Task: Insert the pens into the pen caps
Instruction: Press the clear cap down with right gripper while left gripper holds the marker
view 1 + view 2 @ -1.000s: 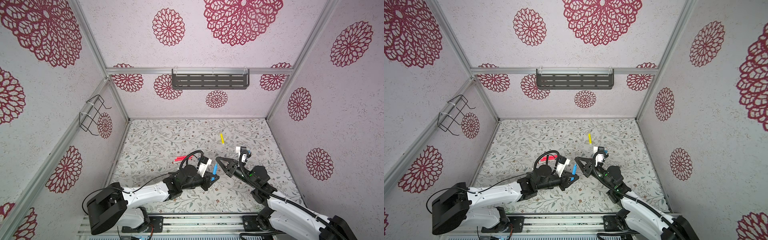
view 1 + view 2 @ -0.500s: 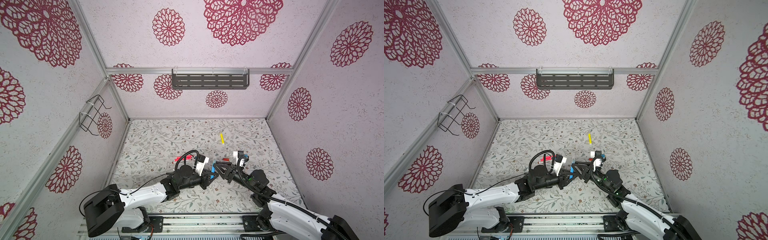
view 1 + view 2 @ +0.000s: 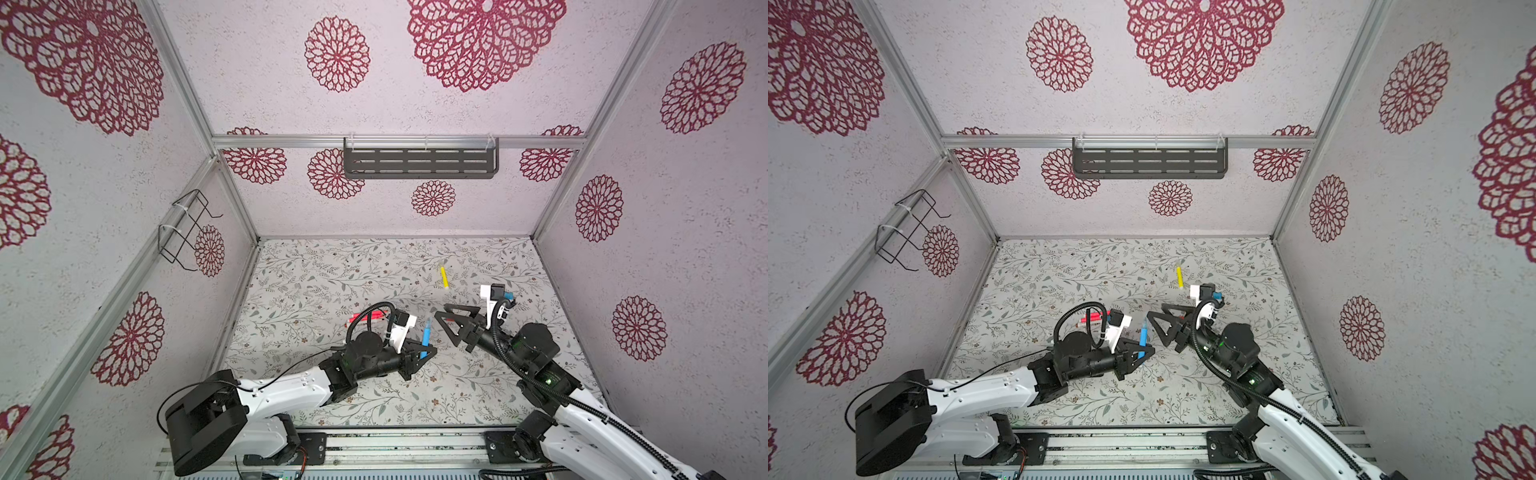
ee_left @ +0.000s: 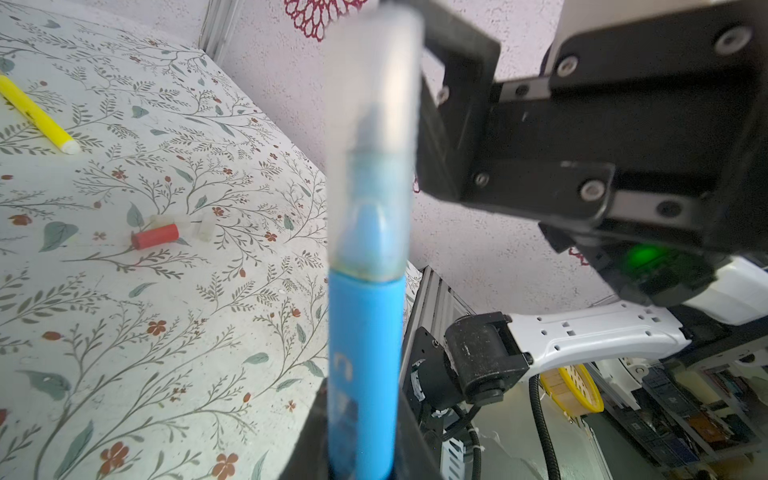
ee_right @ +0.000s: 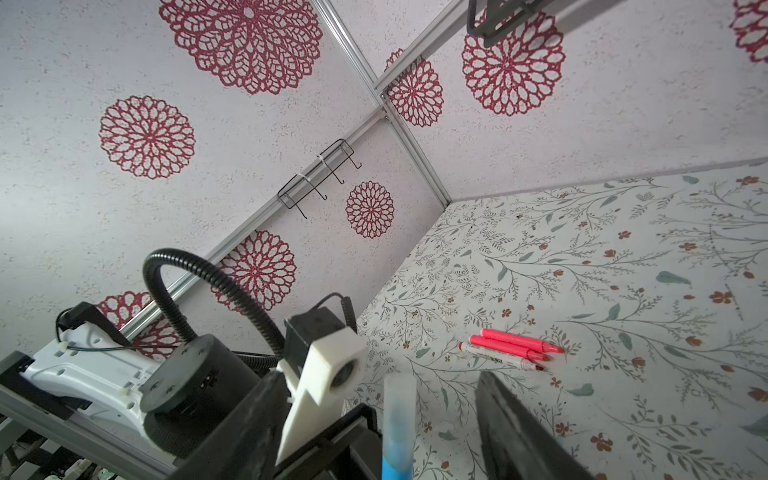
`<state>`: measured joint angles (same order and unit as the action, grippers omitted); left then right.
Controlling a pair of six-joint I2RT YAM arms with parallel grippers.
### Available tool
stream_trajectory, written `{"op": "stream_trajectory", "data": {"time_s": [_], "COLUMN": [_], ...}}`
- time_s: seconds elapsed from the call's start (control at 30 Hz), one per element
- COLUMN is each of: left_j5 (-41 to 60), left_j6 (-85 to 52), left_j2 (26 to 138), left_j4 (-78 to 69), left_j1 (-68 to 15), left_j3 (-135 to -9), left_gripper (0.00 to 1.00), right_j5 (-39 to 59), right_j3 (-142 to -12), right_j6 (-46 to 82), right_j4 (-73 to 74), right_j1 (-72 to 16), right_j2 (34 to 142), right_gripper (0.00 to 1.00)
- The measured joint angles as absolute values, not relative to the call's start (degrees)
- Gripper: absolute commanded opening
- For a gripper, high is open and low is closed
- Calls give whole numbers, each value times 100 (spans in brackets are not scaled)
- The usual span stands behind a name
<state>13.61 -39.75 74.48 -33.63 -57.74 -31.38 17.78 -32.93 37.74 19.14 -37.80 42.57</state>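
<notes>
Pens are spread over the floral-patterned tabletop (image 3: 311, 291), and we find the slim blue marker-like pen (image 3: 425, 343) lifted off it, clamped near its lower end by the left end effector (image 3: 424, 354), whose black jaws are closed on the barrel. We see it standing roughly upright, with a clear see-through plastic cap (image 4: 374, 124) seated over its upper tip down to the shoulder of the barrel. The right end effector (image 3: 440, 311) hovers just beside that capped end with its two triangular black fingers spread wide and gripping nothing; in the right wrist view the cap shows in the gap without touching either finger. Behind the left wrist, two pinkish-red pens (image 5: 519, 340) and a white pen (image 5: 496, 356) lie side by side on the tabletop, touching, tips pointing the same way. We spot the short yellow pen (image 3: 444, 277) lying alone farther back, well apart from them. A stubby red tube-shaped cap (image 4: 156, 237) rests on the tabletop with two small clear caps (image 4: 203, 230) just beside it.
</notes>
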Motion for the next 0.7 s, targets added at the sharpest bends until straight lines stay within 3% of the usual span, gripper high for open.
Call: {"op": "stream_trajectory", "data": {"time_s": [0.27,0.7], "left_j5": [1435,1446], "left_j6": [-3997,-4012], "left_j2": [7448,7448], "left_j4": [-3361,-3358], "left_j1": [-5774,-5774], "left_j3": [-3138,-3133], "left_gripper": [0,0], "right_j5": [2075,2279], "right_j3": [-4156,-4160], "right_j6": [3496,3441], "right_j4": [1251,974], "right_j1": [-3782,-3848], "right_j2": [5295,5325], "right_gripper": [59,46]}}
